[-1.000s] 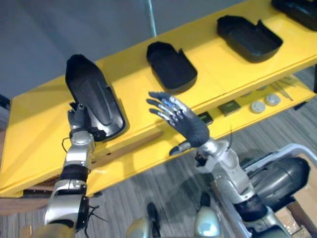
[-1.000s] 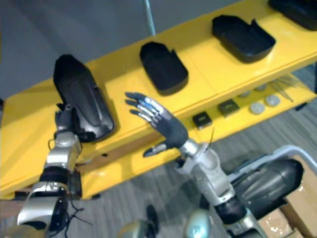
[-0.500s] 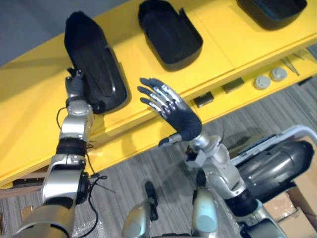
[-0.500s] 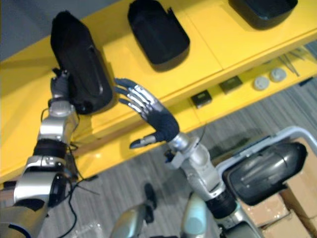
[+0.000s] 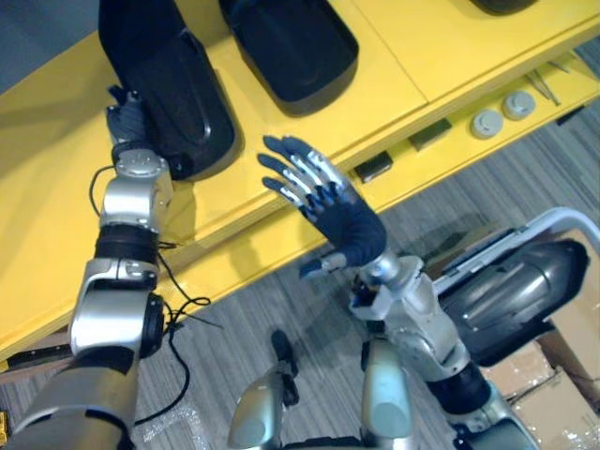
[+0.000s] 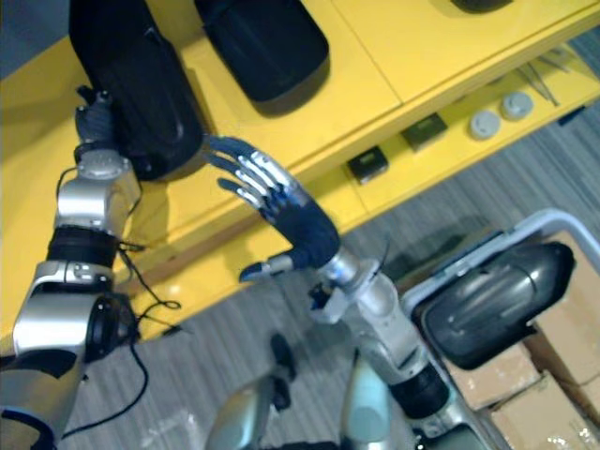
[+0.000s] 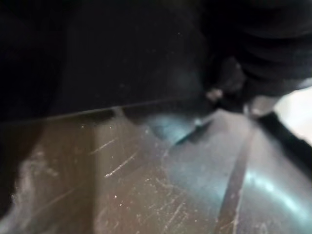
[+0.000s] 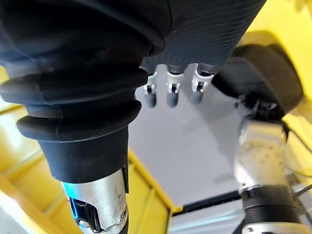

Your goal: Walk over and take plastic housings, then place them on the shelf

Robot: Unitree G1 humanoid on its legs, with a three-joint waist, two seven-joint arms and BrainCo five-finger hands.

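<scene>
Left robot hand (image 5: 124, 114) against housing (image 5: 169, 80)

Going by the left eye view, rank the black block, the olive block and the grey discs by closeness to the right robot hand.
1. Black block, on the lower ledge beside the right robot hand.
2. Olive block, further along the ledge.
3. Grey discs, farthest along.

Three tabletop housings (image 5: 173, 94) (image 5: 286, 47) (black), two discs (image 5: 486, 122) (image 5: 516, 105), two blocks (image 5: 375, 169) (image 5: 429, 139)
</scene>
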